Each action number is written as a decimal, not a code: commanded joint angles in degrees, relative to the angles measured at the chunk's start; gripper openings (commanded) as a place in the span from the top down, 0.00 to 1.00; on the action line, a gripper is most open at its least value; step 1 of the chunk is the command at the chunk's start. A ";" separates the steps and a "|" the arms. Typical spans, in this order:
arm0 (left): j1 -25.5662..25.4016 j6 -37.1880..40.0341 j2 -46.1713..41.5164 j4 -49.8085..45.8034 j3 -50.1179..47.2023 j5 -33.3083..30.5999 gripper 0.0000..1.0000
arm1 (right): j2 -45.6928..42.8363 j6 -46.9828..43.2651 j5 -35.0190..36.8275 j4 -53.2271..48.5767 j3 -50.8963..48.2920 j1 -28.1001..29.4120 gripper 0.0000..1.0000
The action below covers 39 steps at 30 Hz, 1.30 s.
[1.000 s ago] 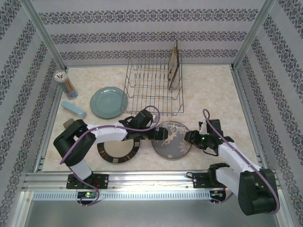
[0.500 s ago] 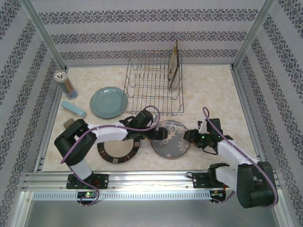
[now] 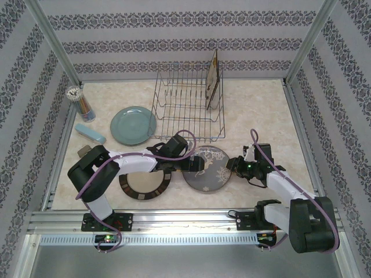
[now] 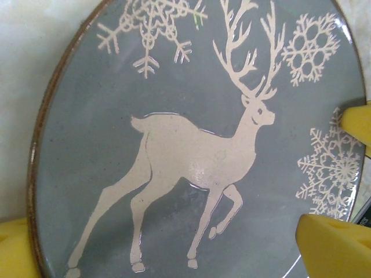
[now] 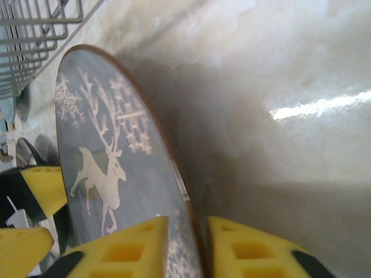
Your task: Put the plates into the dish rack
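Enclosure walls (image 3: 174,35): paper with dark floral bands, framed by aluminium posts. Table (image 3: 261,116): cream, marbled, glossy. Dish rack (image 3: 188,138): silver wire basket at the rear centre. The square floral plate (image 3: 213,81) stands upright among its right-hand tines. Light-blue plate (image 3: 133,125): flat on the table, just left of the rack. Reindeer plate (image 3: 210,171): grey with a brown rim, a white leaping deer and snowflakes; it sits in front of the rack, between the two grippers. Brown-rimmed plate (image 3: 128,186): flat at front left, partly under the left arm. Left gripper (image 3: 194,165): jaws spread wide at the reindeer plate's left edge. Right gripper (image 3: 233,167): fingers closing on that plate's right rim, one on each face.
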 commanded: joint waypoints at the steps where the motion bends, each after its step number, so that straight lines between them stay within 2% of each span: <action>1: -1.71 -0.29 0.13 4.34 1.83 4.23 0.00 | -1.59 0.91 -6.69 4.10 0.50 0.40 0.82; 13: -1.71 -0.21 -0.74 4.10 1.28 3.77 0.00 | -4.56 -0.35 -7.26 0.57 0.66 -1.86 0.93; 17: -1.71 -0.19 -0.92 3.94 1.22 3.58 0.00 | -6.01 -1.10 -7.91 -0.93 1.02 -2.76 1.00; 34: -1.71 0.89 -3.47 1.58 1.23 1.79 0.00 | -7.64 -5.29 -7.57 -7.91 5.50 -5.48 1.00; 39: -1.63 2.47 -5.19 -1.72 2.32 -0.31 0.00 | -8.01 -6.65 -7.83 -8.94 6.18 -6.10 1.00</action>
